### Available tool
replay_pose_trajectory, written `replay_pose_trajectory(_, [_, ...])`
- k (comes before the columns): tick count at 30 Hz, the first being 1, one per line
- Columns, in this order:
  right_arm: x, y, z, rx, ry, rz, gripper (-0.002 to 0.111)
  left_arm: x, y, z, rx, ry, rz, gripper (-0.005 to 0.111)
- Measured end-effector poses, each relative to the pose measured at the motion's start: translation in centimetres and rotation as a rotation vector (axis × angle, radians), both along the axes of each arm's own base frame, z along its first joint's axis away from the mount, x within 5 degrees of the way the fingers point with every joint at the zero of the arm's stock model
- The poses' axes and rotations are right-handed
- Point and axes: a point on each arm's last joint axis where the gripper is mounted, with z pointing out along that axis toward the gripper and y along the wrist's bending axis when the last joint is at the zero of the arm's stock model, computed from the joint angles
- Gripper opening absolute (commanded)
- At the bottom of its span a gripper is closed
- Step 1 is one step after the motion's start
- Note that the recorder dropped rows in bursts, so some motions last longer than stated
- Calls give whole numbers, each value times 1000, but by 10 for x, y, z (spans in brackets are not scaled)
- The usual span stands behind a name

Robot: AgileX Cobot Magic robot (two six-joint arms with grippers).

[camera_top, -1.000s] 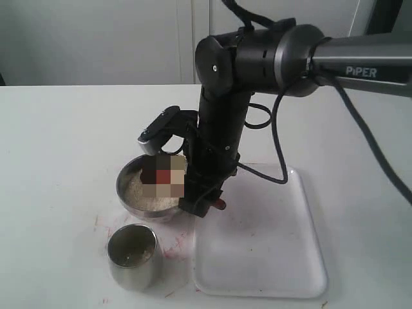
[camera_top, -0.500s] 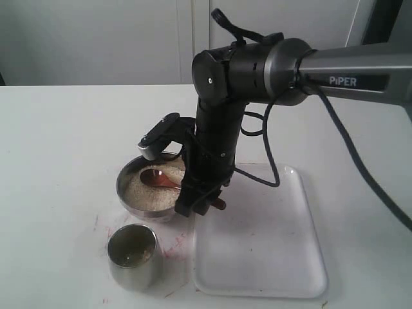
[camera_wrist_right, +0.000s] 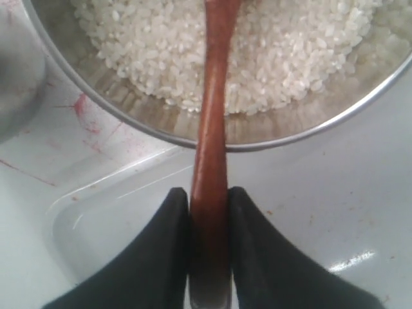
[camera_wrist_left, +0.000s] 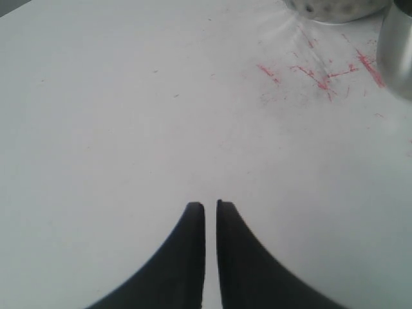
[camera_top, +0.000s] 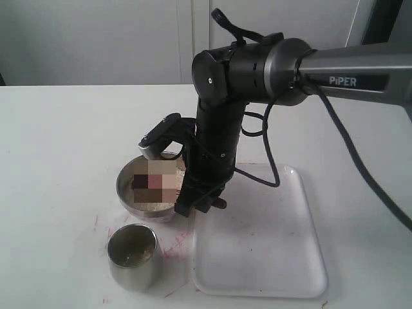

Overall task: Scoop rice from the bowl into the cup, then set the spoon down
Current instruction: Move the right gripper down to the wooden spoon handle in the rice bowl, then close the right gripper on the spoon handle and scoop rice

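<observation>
My right gripper (camera_wrist_right: 209,199) is shut on the handle of the reddish-brown wooden spoon (camera_wrist_right: 211,122). The handle runs over the rim of the steel bowl (camera_wrist_right: 302,132), and its far end lies on the white rice (camera_wrist_right: 290,45). In the exterior view this gripper (camera_top: 201,205) hangs at the right side of the bowl (camera_top: 123,188); a blurred patch hides the spoon's end. The steel cup (camera_top: 132,254) stands upright just in front of the bowl. My left gripper (camera_wrist_left: 210,206) is slightly open over bare table with nothing in it, away from the bowl (camera_wrist_left: 335,8) and cup (camera_wrist_left: 396,51).
A white plastic tray (camera_top: 264,251) lies right of the bowl and cup, under my right gripper's fingers (camera_wrist_right: 161,257). Red scribble marks (camera_wrist_left: 322,77) stain the table near the cup. The right arm's cable (camera_top: 277,148) loops above the tray.
The right arm has moved down a little and slightly sideways, with the spoon kept in the bowl. Bowl, cup and tray have not moved.
</observation>
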Motion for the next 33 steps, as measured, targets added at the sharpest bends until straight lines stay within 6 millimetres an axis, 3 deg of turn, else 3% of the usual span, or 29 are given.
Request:
replay_pose_trajectory(5, [0, 0, 0, 0, 1, -2, 1, 0, 0, 0, 0, 0, 0, 14])
replay_pose_trajectory(11, [-2, -1, 3, -3, 7, 0, 0, 0, 0, 0, 0, 0, 0, 14])
replay_pose_trajectory(14, [-6, -1, 16, 15, 2, 0, 0, 0, 0, 0, 0, 0, 0, 14])
replay_pose_trajectory(18, [-20, -1, 48, 18, -63, 39, 0, 0, 0, 0, 0, 0, 0, 14])
replay_pose_trajectory(22, [-40, 4, 75, -175, -210, 145, 0, 0, 0, 0, 0, 0, 0, 14])
replay_pose_trajectory(27, [-51, 20, 88, -400, -428, 215, 0, 0, 0, 0, 0, 0, 0, 14])
replay_pose_trajectory(33, [-48, 30, 66, -612, -561, 268, 0, 0, 0, 0, 0, 0, 0, 14])
